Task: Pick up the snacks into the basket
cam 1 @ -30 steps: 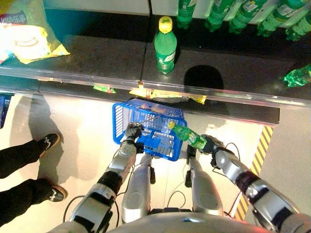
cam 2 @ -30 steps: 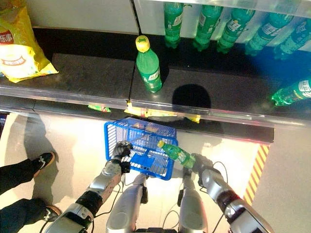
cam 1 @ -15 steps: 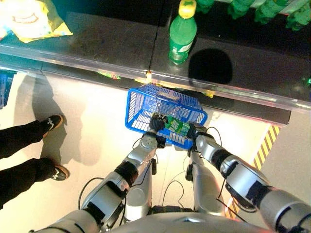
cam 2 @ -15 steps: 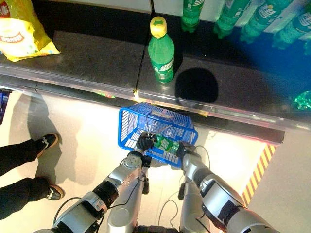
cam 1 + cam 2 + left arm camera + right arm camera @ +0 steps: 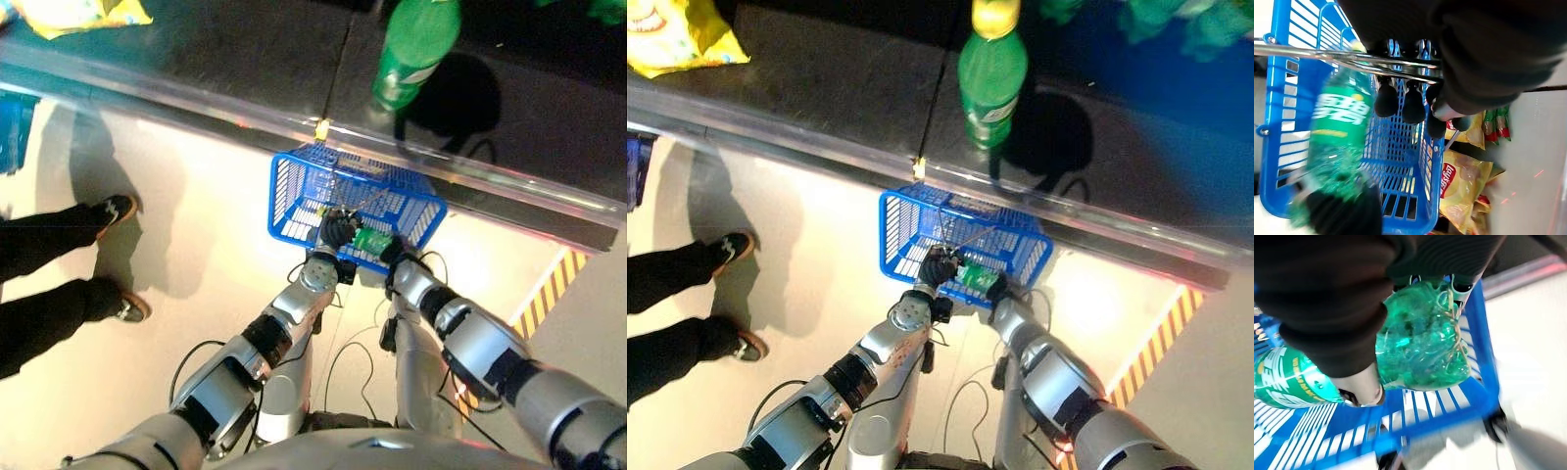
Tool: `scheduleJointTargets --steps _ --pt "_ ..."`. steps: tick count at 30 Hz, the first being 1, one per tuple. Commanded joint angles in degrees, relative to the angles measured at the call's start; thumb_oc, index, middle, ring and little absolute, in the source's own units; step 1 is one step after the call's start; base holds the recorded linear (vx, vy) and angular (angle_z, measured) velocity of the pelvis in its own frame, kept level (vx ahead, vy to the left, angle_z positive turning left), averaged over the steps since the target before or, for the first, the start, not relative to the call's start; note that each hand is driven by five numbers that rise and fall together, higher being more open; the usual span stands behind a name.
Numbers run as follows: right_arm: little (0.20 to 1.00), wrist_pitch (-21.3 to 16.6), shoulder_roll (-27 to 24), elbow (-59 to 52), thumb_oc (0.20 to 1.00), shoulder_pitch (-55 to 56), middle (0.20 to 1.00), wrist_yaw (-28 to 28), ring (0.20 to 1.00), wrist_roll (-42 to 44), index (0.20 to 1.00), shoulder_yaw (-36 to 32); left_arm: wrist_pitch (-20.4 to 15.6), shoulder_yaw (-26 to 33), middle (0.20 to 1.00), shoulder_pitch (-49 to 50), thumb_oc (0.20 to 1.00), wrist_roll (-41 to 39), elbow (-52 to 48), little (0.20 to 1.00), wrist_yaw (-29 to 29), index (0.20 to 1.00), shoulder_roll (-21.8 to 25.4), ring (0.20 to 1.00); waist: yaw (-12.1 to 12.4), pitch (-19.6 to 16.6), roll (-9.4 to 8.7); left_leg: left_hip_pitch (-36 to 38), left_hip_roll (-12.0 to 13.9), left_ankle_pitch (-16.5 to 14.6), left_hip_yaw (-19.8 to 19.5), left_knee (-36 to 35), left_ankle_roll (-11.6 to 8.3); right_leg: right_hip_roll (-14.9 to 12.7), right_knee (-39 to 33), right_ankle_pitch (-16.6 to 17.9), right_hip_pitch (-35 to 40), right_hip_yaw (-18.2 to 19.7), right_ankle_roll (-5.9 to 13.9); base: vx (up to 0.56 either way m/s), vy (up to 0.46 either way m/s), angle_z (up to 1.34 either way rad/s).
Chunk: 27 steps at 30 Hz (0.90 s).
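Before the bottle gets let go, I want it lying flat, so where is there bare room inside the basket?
The blue basket's slatted floor looks bare beneath the green bottle, between its side walls. It is crowded at the metal handle, which the left hand grips, and where the right hand clasps the bottle over the rim. Snack bags lie outside the basket.

You've got the basket held up before the shelf; soda bottle over its near rim, person's legs to left.
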Motion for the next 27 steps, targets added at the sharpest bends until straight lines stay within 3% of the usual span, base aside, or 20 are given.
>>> scheduleJointTargets --steps 1,5,14,23,27 --pt "1.0 -2.1 2.5 1.6 1.0 -5.8 1.0 -0.3 1.0 -2.5 1.0 -0.9 -5.2 -2.6 0.2 -4.7 0.2 -1.1 -8.9 0.2 -0.8 0.2 -3.6 0.2 1.2 -0.2 3.62 -1.4 -5.1 -0.1 1.2 -1.3 -2.23 -2.3 7.0 0.6 -8.2 1.8 2.16 -0.01 -0.007 0.05" --pt "1.0 -2.3 2.4 -0.1 1.0 -4.0 1.0 0.1 1.0 -4.7 1.0 0.4 -5.1 -1.1 0.2 -5.8 0.2 -0.8 -7.1 0.2 -0.3 0.2 -4.2 0.2 0.8 -0.2 3.31 -1.7 -5.5 -0.1 1.1 -1.3 -2.33 -2.5 6.8 0.9 -8.2 1.7 2.29 0.0 0.008 0.11" --pt "1.0 -3.2 3.5 -1.3 1.0 0.7 1.0 -0.6 1.0 1.2 1.0 -3.6 -4.3 1.0 0.2 -4.0 0.2 -1.8 -4.6 0.2 0.7 0.2 -3.4 0.2 -1.0 -0.2 2.6 0.1 -5.6 -0.9 1.7 -1.3 -2.15 -2.5 6.6 0.7 -6.8 2.9 2.19 0.0 0.014 0.03" --pt "1.0 -3.9 0.7 -0.9 1.0 2.1 1.0 0.6 1.0 4.0 1.0 -5.5 -4.3 2.9 0.2 -3.0 0.2 -1.8 -2.4 0.2 0.8 0.2 -1.8 0.2 -1.4 -0.2 2.82 0.5 -5.2 -0.8 1.8 -1.3 -2.24 -2.1 7.1 0.3 -6.8 3.1 1.92 0.0 0.0 0.0" --pt "1.0 -5.0 -1.9 -4.6 1.0 6.5 1.0 2.2 1.0 2.7 1.0 -4.1 -4.2 6.5 0.2 -1.6 0.2 0.6 -0.8 0.2 0.8 0.2 0.6 0.2 -2.4 -0.2 1.81 1.8 -4.9 -0.8 1.9 -1.3 -2.29 -1.7 7.6 -0.1 -5.8 3.2 1.73 0.01 -0.016 -0.03"
